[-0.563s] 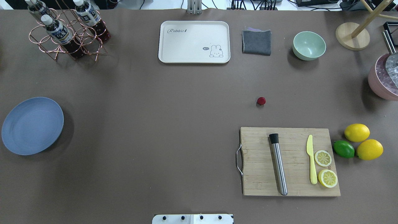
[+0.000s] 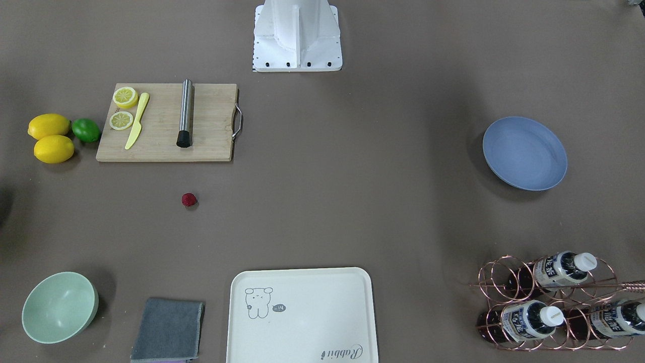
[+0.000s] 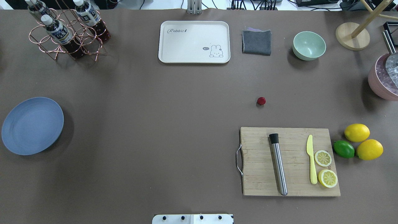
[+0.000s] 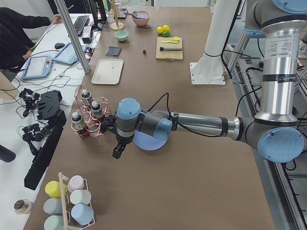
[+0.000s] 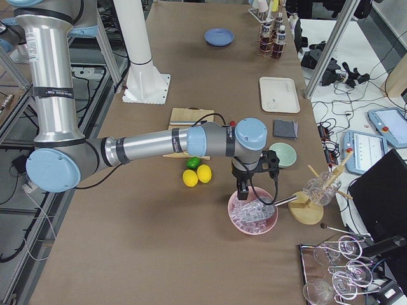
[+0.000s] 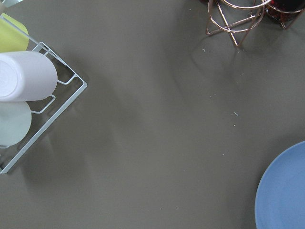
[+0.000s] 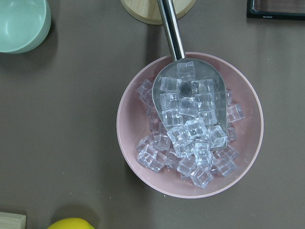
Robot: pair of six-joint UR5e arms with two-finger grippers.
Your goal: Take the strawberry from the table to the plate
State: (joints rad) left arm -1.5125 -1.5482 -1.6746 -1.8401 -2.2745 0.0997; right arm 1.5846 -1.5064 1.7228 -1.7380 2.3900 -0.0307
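On the table (image 3: pixel 155 124) the strawberry (image 3: pixel 261 100) looks round, its axis unclear.

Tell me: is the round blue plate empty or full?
Empty: the round matte blue plate is bare inside in both table views; the small dark-red strawberry lies apart on the grey-brown table.

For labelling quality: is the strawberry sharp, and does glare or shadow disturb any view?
Overhead exterior: the strawberry is small but sharp, the light is even, and a soft shadow lies beside the plate. Right wrist view: bright glints on the ice cubes and metal scoop, but detail is readable. Left wrist view: faint blurred shadows on the table.
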